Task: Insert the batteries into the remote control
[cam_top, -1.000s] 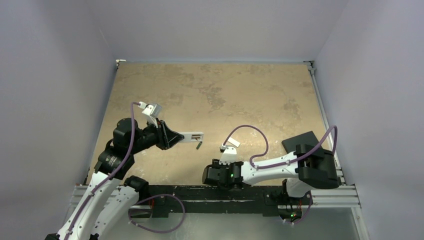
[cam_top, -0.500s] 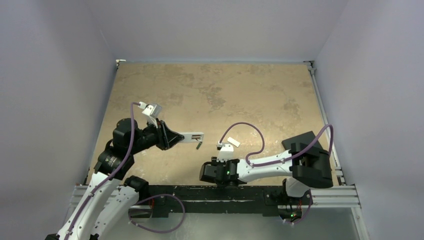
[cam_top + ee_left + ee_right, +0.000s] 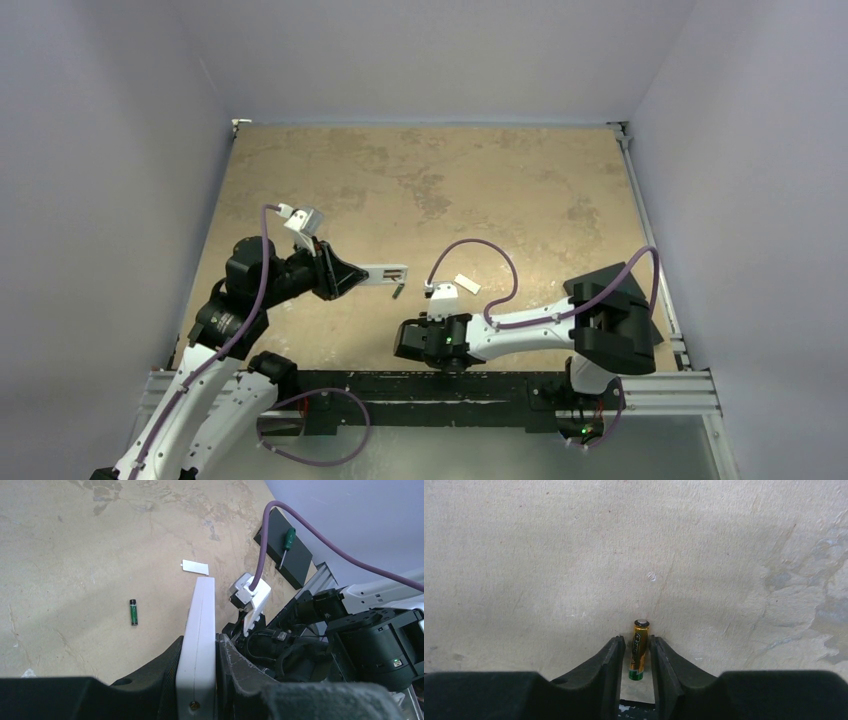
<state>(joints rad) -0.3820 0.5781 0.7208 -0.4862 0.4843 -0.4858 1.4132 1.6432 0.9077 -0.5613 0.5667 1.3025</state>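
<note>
Clamping one end of the slim white remote control [image 3: 202,605], the left gripper [image 3: 199,652] is clenched on its two broad faces, so the wrist camera sees the bar edge-on, its free end pointing away over the tan counter [image 3: 75,540]. A dark battery [image 3: 133,612] with a green band lies flat on the counter near the remote, apart from it and untouched. A small flat white cover [image 3: 195,566] lies just past the remote's far end. Farther off, a black flat pad [image 3: 295,562] carries a green-handled screwdriver [image 3: 287,541].

The right gripper [image 3: 636,640] is down at the counter near its front edge. A gold battery [image 3: 641,630] lies lengthwise between its two dark fingers [image 3: 611,660], its silver tip poking out beyond them. The fingers sit very close on both sides, but the view does not show whether they are pinching the battery or only flanking it.
</note>
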